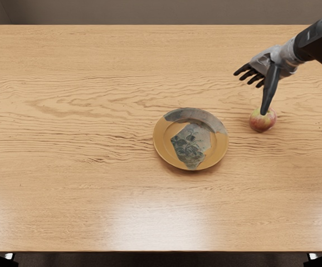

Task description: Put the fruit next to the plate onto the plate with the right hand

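Clearly, the small red and yellow-green apple [262, 120] sat on the broad, light-brown wooden table [66, 167], just to the right of the round, shiny golden plate [162, 146], apart from its rim and not on it. The plate lay flat near the middle of the table, with a dark grey-green mottled patch across its centre and upper edge.

The right hand [264, 67], dark grey with a paler metallic wrist, came in from the picture's right edge on a black forearm [320, 39] and hung above the apple, toward the far side of the table. Its fingers [244, 70] were released and fanned out to the left, grasping nothing. One long dark digit [269, 94] pointed straight down from the hand, and its tip reached the top of the apple; whether it actually pressed on the fruit or stopped just above the skin could not be told from this view. The apple stood upright with a small shadow beneath it. Soft pale reflections lay on the near part of the tabletop.
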Action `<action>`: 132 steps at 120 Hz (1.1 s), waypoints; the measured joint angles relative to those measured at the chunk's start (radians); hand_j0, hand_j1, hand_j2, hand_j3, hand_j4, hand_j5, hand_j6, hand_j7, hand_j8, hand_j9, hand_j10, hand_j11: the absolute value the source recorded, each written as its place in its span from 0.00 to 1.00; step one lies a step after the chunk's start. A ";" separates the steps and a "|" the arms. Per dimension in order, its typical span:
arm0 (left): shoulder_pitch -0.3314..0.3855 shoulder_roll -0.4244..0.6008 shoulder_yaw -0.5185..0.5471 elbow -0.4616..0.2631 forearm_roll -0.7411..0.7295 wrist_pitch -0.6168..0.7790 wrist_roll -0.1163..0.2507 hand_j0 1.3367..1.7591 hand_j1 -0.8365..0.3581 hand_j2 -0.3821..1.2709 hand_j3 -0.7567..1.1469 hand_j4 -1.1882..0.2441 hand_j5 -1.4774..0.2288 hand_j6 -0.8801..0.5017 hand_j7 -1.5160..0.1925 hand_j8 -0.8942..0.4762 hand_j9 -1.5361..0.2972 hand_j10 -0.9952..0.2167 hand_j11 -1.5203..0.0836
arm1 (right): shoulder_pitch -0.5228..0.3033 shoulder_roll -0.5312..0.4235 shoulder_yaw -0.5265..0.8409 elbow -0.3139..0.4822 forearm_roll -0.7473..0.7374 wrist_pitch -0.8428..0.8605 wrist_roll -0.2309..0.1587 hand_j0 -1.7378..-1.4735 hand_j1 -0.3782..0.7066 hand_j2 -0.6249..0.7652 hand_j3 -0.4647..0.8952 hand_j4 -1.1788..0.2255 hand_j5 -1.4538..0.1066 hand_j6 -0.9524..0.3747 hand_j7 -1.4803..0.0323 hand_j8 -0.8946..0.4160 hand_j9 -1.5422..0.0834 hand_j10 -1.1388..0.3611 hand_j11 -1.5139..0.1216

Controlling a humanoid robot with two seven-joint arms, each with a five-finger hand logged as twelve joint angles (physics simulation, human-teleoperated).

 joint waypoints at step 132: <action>0.000 0.000 0.000 0.000 0.000 0.000 0.000 0.76 0.99 0.23 0.40 0.82 0.86 0.63 0.88 0.65 0.83 0.82 0.94 | 0.023 -0.193 -0.177 0.607 -0.324 -0.592 0.000 0.30 0.03 0.45 0.34 0.84 0.93 0.71 0.98 0.68 0.95 0.76 0.93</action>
